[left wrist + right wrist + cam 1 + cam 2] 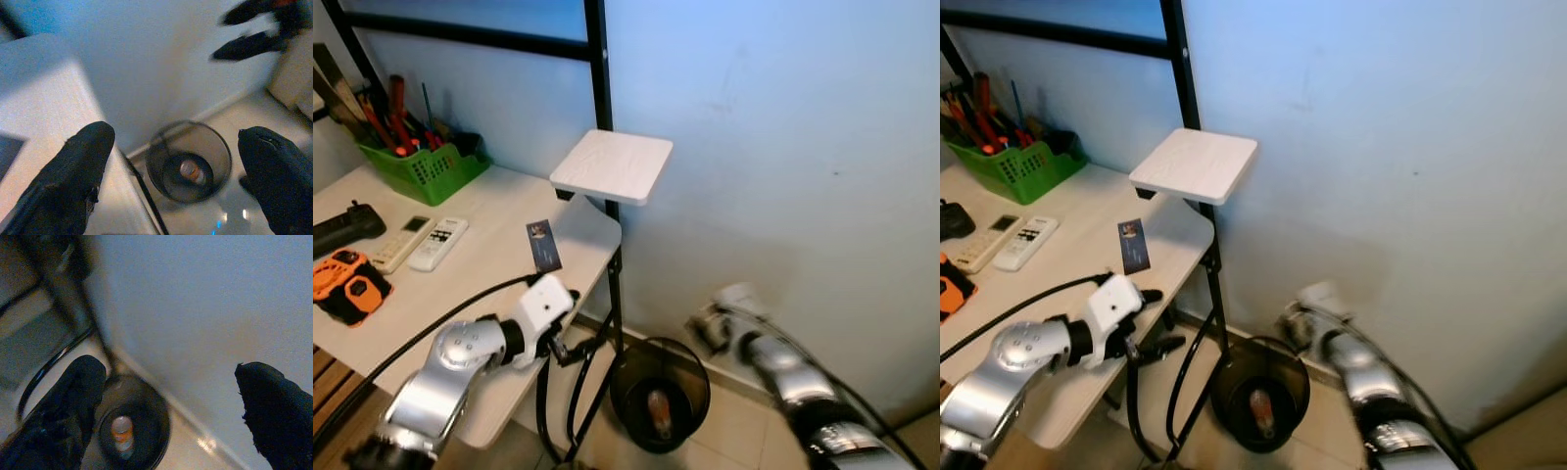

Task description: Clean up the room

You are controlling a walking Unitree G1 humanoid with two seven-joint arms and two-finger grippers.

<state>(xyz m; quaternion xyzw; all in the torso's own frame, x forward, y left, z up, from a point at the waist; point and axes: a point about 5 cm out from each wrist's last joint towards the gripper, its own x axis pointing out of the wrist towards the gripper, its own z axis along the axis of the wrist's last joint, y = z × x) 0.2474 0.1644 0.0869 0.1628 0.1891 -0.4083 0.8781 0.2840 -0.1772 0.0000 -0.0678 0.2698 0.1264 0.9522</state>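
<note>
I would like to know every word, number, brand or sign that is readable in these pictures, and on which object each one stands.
No text is readable.
Two white remote controls on the desk: button markings too small to read.
Small dark card lying flat near the desk edge: a print shows, but it is blurred.
Orange and black tool: no legible brand.
Bottle in the black mesh bin: label too blurred.

Black mesh wastebasket (661, 392) with an orange-and-white bottle (658, 410) inside. Desk (499, 245) is pale cream, tool basket (426, 171) bright green (red handles poking out), tape measure (347, 286) orange and black, two remotes (421, 242) white, wall (783, 147) pale blue.
</note>
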